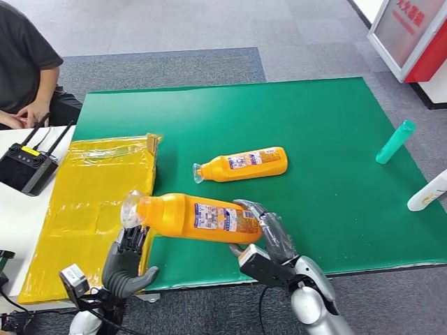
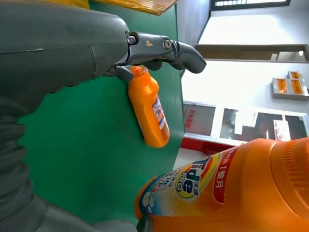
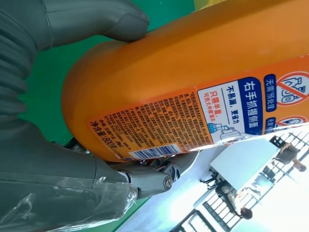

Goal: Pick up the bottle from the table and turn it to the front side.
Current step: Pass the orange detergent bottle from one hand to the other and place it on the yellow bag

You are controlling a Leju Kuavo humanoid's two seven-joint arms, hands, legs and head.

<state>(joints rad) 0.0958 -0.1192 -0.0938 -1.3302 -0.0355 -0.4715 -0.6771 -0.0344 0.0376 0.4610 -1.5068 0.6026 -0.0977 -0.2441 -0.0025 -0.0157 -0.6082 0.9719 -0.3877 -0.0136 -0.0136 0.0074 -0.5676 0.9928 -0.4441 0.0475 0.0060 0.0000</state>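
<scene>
Nearest you, the right hand (image 1: 263, 234) grips the base end of the orange plastic detergent bottle (image 1: 195, 216), holding it on its side above the front edge of the green mat (image 1: 327, 209). Its clear cap (image 1: 130, 208) points toward the robot's left. In the right wrist view the thick thumb (image 3: 109, 19) presses on the bottle's rounded bottom, and the label side with fine print and a barcode faces that camera. The left hand (image 1: 126, 262) sits just under the cap end with its fingers (image 1: 132, 241) raised toward the neck; you cannot tell whether they touch it, and the left wrist view shows those fingers extended with nothing between them.

Beside the held bottle, to the left, lies a yellow plastic-wrapped flat package (image 1: 89, 202). Farther out on the mat, a second orange bottle (image 1: 242, 165) lies on its side. Well to the right are a teal tube (image 1: 395, 142) and a white bottle (image 1: 428, 192) at the mat's edge. On the white table at far left sits a black remote controller with antennas (image 1: 26, 164), with a person's arm (image 1: 28, 105) behind it.
</scene>
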